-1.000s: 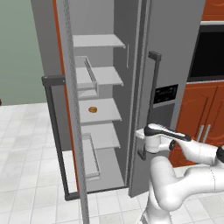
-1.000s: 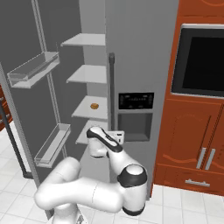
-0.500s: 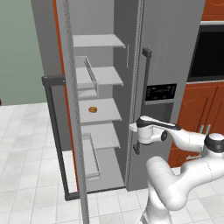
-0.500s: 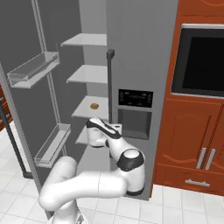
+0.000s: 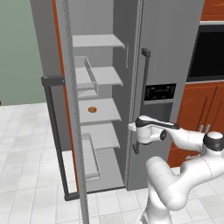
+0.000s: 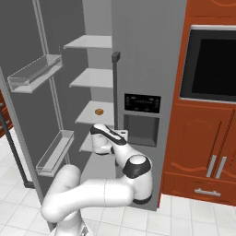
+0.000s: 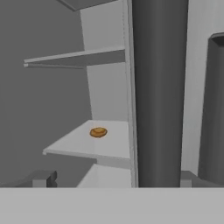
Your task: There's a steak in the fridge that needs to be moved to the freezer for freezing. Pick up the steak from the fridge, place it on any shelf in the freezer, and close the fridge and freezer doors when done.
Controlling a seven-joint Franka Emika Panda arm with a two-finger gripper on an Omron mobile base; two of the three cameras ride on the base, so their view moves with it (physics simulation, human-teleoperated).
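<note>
**While the fridge door is shut, the steak waits in the freezer**

Since the open door [image 5: 70,109] hangs far left, the freezer [image 5: 101,57] shows its shelf [image 5: 105,114] with an orange disc [image 5: 92,110] (our steak). Next comes the dark handle [image 5: 142,100], and the fingers [image 7: 43,178] are spread wide beside it, pinching nothing. The fridge door [image 5: 175,43] is closed, but the steak is not behind it. I'd expect it light, soft and slick: pinch its thick middle.
</note>
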